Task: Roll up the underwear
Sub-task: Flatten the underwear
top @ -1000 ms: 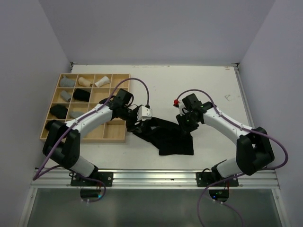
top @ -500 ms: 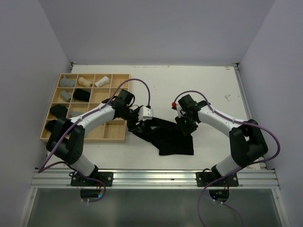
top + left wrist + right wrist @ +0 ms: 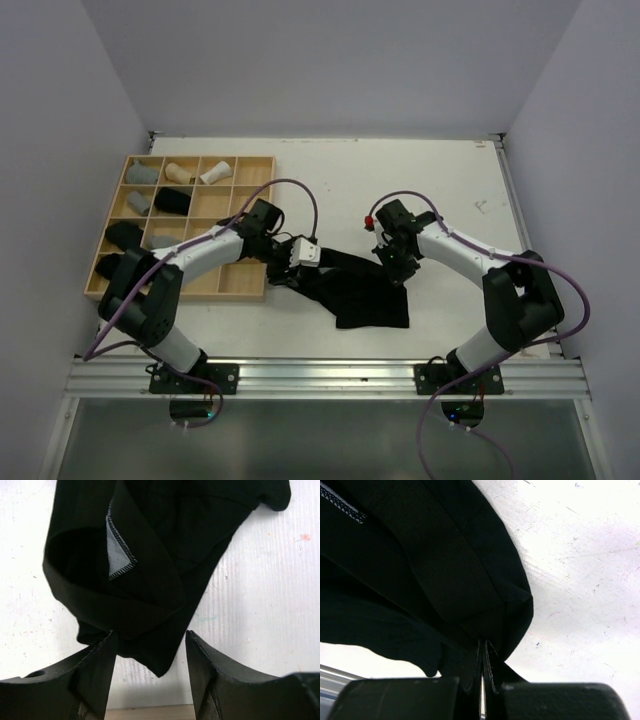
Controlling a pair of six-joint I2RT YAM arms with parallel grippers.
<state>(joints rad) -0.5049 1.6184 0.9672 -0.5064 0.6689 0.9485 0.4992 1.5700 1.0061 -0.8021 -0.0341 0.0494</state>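
A black underwear [image 3: 365, 295] lies crumpled flat on the white table between the two arms. In the left wrist view its folded left end [image 3: 165, 540] shows a grey inner seam, and a corner hangs between the fingers of my open left gripper [image 3: 150, 636]. That left gripper [image 3: 287, 270] sits at the cloth's left edge. My right gripper [image 3: 398, 262] is at the upper right edge. In the right wrist view, the right gripper [image 3: 482, 647] is shut, pinching a fold of the black cloth [image 3: 420, 555].
A wooden grid tray [image 3: 200, 157] stands at the left, close behind the left arm. It holds several short rolls: grey [image 3: 143, 173], beige [image 3: 179, 172], white [image 3: 214, 173] and black [image 3: 174, 200]. A metal rail [image 3: 330, 375] runs along the near edge.
The right gripper has closed onto the cloth's edge. The left gripper has shifted slightly down onto the cloth's left end, and its jaws have narrowed a little.
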